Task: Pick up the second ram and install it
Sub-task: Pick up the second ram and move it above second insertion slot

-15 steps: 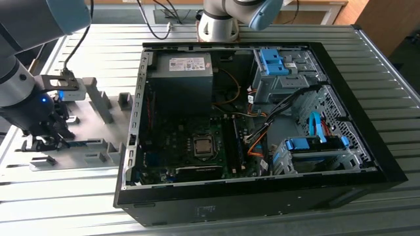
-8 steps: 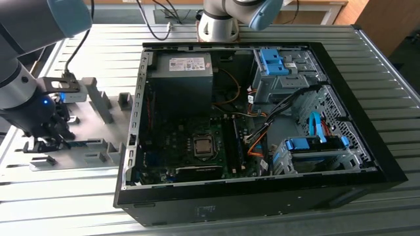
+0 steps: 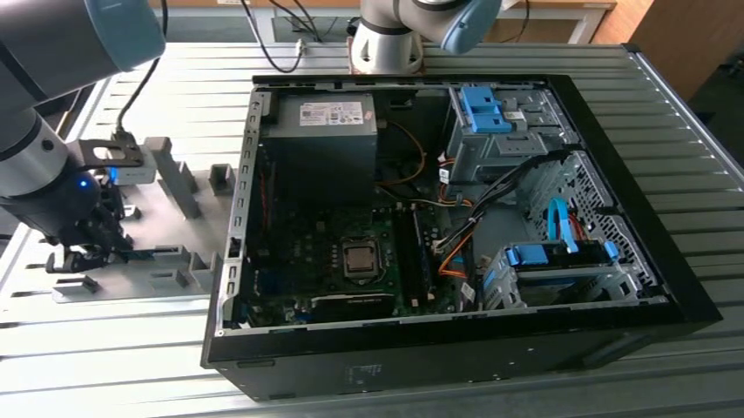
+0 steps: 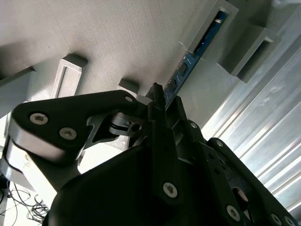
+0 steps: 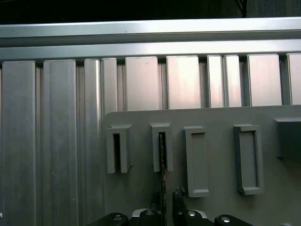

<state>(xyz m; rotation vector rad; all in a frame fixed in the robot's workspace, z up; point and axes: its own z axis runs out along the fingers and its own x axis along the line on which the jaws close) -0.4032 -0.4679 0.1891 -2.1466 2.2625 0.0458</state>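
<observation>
A slatted metal desk carries an open PC case and, at the exterior view's left, a grey plate of raised slot holders. The arm reaches down over that plate.

The ram stands on edge in one of the holders, well apart from the case and not yet lifted. The second wrist view shows its blue board and dark chips running up out of the slot. It should be light and stiff, but thin and brittle: the chips and contact edge look easy to damage. The safest hold is probably across its two flat faces near the middle of the free long edge, kept square to the slot so it does not bind.

The tool straddles that free edge. Its fingers are only narrowly apart, one on each face. A sliver of gap shows beside the board in the first wrist view, so it does not look clamped.
</observation>
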